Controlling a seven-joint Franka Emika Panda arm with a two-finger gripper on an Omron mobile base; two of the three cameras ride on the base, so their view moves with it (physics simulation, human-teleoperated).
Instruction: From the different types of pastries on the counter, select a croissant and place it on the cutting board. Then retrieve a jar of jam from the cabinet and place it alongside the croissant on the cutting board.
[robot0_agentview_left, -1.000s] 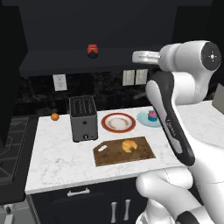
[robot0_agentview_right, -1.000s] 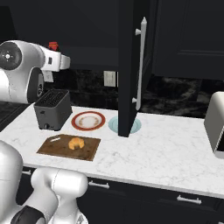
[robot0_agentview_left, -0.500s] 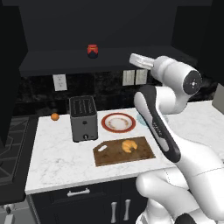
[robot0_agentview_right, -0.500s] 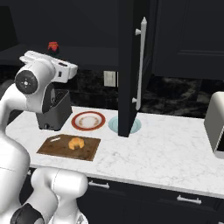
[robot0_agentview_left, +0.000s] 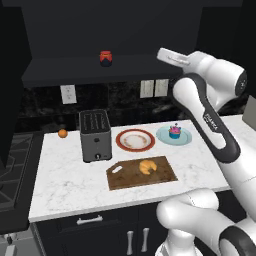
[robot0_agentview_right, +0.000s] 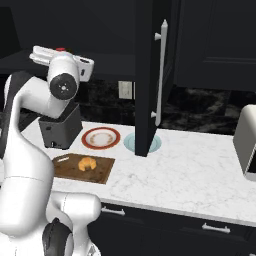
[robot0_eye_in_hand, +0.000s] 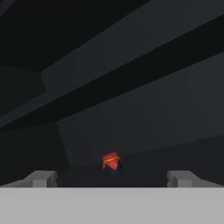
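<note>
Your croissant (robot0_agentview_left: 146, 166) lies on the cutting board (robot0_agentview_left: 125, 179), toward its right half, so that part of the job looks done and the left half of the board is free for the jar. The cupcake (robot0_agentview_left: 174, 131) sits on its pale blue plate (robot0_agentview_left: 163, 136) around the middle of the counter (robot0_agentview_left: 65, 185), well apart from the board, which is as it should be.

The jar of jam (robot0_agentview_left: 105, 57) stands upright on the shelf inside the cabinet (robot0_agentview_left: 70, 35), above the toaster (robot0_agentview_left: 95, 135) and slightly to its right. You have the arm raised to shelf height so the gripper (robot0_eye_in_hand: 112, 178) looks straight along the recess; in the hand view the jar appears between the two fingertips (robot0_eye_in_hand: 41, 178), but small and far off, so there is reach left to cover. The fingers stand wide apart and hold nothing, ready to take the jar by its sides.

The open cabinet door (robot0_agentview_right: 150, 75) hangs to the right of the arm; I judge you should keep the approach clear of it.
</note>
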